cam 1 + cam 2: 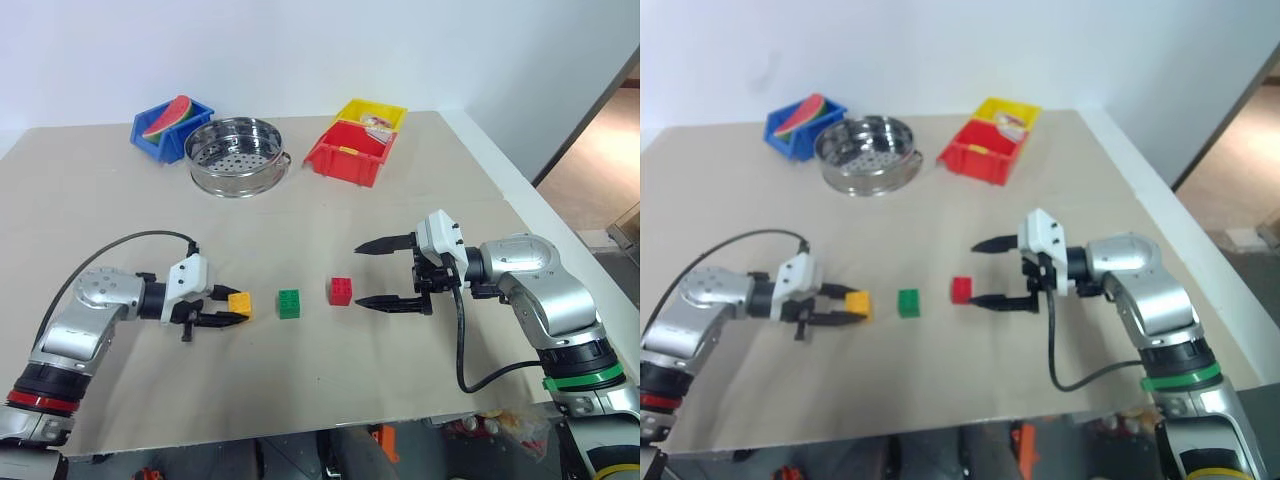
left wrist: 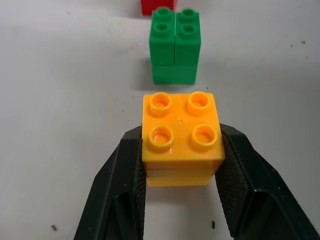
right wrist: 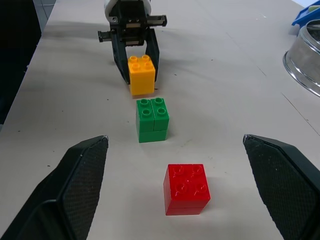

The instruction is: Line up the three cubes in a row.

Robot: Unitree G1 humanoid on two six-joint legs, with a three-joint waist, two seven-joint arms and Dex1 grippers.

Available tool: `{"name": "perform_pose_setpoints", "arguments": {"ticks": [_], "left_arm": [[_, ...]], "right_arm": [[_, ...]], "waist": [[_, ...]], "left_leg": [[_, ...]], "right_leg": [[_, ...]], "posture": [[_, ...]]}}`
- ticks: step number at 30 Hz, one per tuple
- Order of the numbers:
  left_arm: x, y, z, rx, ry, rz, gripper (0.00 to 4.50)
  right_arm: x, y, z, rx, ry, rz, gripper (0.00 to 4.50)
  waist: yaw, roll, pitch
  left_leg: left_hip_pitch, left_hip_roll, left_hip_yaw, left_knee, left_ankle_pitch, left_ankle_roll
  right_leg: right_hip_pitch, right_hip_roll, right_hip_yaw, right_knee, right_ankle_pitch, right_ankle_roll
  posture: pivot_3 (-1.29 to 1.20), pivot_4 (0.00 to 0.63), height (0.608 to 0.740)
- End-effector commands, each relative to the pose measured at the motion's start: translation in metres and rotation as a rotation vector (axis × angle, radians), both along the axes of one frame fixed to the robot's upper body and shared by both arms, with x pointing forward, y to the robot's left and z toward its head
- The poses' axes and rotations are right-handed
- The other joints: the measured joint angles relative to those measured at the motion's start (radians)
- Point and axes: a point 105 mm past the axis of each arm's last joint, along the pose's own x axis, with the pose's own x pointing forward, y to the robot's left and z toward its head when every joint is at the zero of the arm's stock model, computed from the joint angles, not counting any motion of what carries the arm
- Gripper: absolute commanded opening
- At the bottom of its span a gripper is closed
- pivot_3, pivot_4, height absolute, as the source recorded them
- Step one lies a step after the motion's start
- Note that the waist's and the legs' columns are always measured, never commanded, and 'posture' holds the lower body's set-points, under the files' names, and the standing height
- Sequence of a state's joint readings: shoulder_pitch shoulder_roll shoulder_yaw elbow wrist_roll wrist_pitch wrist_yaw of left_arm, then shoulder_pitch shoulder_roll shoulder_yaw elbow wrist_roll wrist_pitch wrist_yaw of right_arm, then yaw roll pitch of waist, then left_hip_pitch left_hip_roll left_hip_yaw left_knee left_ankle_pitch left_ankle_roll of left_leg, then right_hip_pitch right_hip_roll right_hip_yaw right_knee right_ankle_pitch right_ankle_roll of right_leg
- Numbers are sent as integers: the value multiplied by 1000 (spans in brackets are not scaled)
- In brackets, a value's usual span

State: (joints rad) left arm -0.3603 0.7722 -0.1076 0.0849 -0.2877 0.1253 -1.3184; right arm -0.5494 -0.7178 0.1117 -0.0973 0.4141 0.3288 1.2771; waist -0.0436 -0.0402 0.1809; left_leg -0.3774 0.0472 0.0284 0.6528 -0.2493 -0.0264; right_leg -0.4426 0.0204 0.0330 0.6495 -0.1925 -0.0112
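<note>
A: Starting at the left, the left gripper (image 1: 236,311) has its jaws clamped on the yellow cube (image 2: 181,144), one finger on each side face, low on the table (image 1: 110,210). Straight ahead of those jaws stands the green cube (image 2: 175,46), apart from the yellow, and past it the red cube (image 3: 186,188).

B: And the right gripper (image 1: 381,274)?

A: Its jaws are spread wide and empty, the red cube just in front of the gap. I'd judge the yellow needs only releasing; the row looks formed.

B: Count?

A: Three cubes, one of each colour; two grippers.
</note>
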Motion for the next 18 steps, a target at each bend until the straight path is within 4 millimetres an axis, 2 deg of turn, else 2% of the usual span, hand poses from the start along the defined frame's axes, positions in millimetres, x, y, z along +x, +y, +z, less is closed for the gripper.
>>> {"name": "perform_pose_setpoints", "arguments": {"ticks": [1,8,10,16,18], "left_arm": [[0,3,-2,21,-17,-8,1316],[0,3,-8,38,0,-22,1316],[0,4,-11,52,9,-19,2351],[3,8,-5,58,-16,-12,4395],[4,10,1,61,-38,-7,4480]], "right_arm": [[-4,0,11,6,-55,10,4500],[-4,-1,9,3,-52,2,4500],[-5,-2,9,2,-50,0,4500],[-6,-4,8,-1,-47,-6,4500],[-5,-4,8,2,-48,-8,4500]], "waist": [[0,0,0],[0,0,0],[0,0,0],[0,0,0],[0,0,0]], "left_leg": [[0,0,0,0,0,0],[0,0,0,0,0,0],[1,0,0,0,0,0],[0,0,0,0,0,0],[0,0,0,1,0,0]], "right_leg": [[0,0,0,0,0,0],[0,0,0,0,0,0],[0,0,0,0,0,0],[0,0,0,0,0,0],[0,0,0,0,0,0]], "posture": [[0,150,740],[0,150,740],[0,150,740],[0,150,740],[0,150,740]]}}
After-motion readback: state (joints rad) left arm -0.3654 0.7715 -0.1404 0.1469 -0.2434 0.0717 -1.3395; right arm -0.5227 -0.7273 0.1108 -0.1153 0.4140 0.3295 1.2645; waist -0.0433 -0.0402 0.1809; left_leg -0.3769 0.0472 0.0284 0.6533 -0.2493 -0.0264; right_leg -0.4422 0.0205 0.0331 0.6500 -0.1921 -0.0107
